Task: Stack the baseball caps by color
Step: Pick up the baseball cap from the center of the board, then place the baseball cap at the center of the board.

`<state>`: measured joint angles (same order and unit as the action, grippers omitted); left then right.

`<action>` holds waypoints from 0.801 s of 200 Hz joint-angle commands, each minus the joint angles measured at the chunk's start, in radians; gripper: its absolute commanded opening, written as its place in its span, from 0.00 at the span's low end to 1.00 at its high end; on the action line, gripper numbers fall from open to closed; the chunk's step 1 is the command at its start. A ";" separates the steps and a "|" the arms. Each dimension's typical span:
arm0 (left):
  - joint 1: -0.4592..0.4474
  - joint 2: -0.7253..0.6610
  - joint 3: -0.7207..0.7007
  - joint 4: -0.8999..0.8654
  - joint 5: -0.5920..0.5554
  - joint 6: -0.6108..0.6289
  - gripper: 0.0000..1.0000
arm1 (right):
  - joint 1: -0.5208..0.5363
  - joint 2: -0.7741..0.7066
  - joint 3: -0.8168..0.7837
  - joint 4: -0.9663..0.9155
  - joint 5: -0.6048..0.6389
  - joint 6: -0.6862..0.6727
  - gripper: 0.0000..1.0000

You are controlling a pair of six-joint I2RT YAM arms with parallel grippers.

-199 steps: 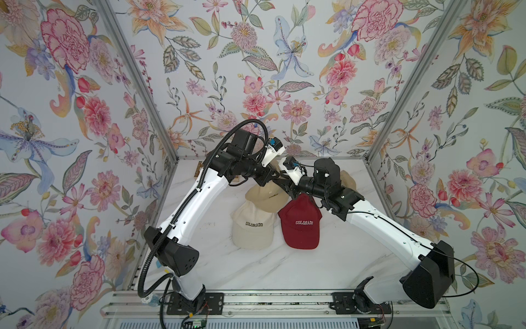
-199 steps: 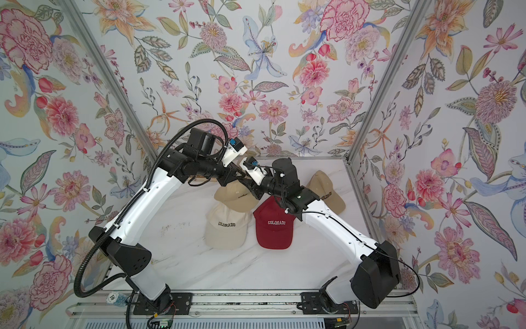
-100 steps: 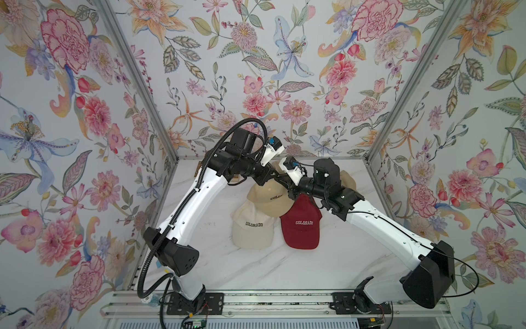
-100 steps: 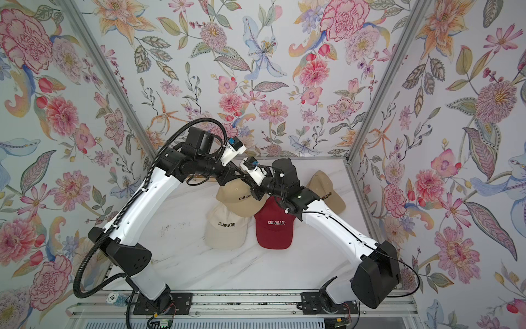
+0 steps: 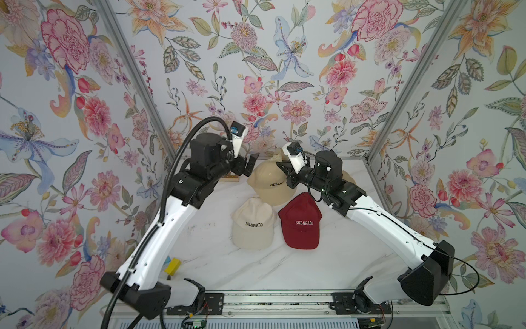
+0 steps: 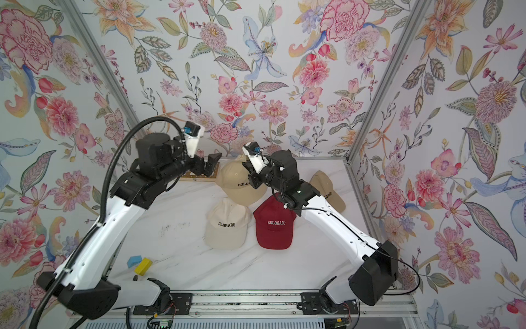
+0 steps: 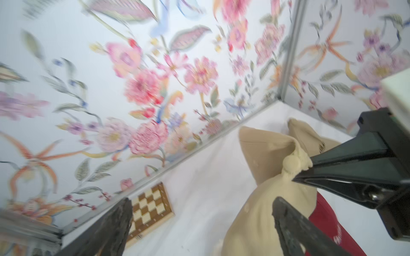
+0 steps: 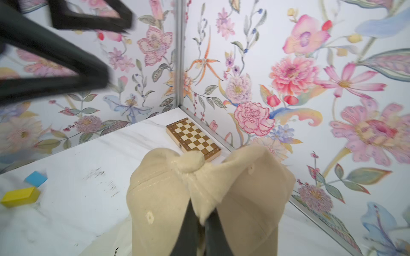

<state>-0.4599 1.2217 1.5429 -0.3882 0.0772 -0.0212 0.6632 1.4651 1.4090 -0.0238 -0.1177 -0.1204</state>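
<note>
My right tool [image 8: 202,218] is clamped together on a pinch of cloth at the crown of a tan cap [image 5: 269,178], right by the button [image 8: 192,163] on top. The crown bunches up around the pinch and the rest of the cap sags below it. Its brim [image 5: 280,198] hangs clear of the counter [image 5: 313,265]. My left tool [image 5: 248,166] stands wide apart and empty just beside the same cap, gripping nothing. Under and just in front of my right tool lie a cream cap [image 5: 252,225] and a red cap [image 5: 301,225], side by side, crowns up. Whether either hides more caps beneath it I cannot tell. A second tan cap [image 6: 326,186] lies on the far side of my right arm, well apart from the left tool, and I judge that to be where this one belongs. A chessboard [image 8: 193,137] sits beyond both tools in the corner and has no part in the job. The cap should be light and very soft: the crown folds under any squeeze, so a pinch there holds it safely but lets it swing and twist. The brim looks stiffer and would steer it better. The cloth should not slip, yet a limp crown may land crooked, so I would lower it slowly, crown over crown.
</note>
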 commanded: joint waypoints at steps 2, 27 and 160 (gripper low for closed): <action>0.001 -0.126 -0.194 0.289 -0.114 -0.030 1.00 | -0.008 0.064 0.066 0.075 0.203 0.135 0.00; 0.001 -0.200 -0.350 0.310 -0.148 -0.079 1.00 | -0.008 0.160 0.130 0.118 0.328 0.276 0.00; 0.002 -0.314 -0.714 0.432 -0.021 -0.243 1.00 | -0.132 0.650 0.465 -0.111 0.264 0.491 0.00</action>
<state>-0.4583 0.9096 0.8536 -0.0059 0.0231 -0.2333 0.5472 2.0850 1.8347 -0.0952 0.2092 0.3309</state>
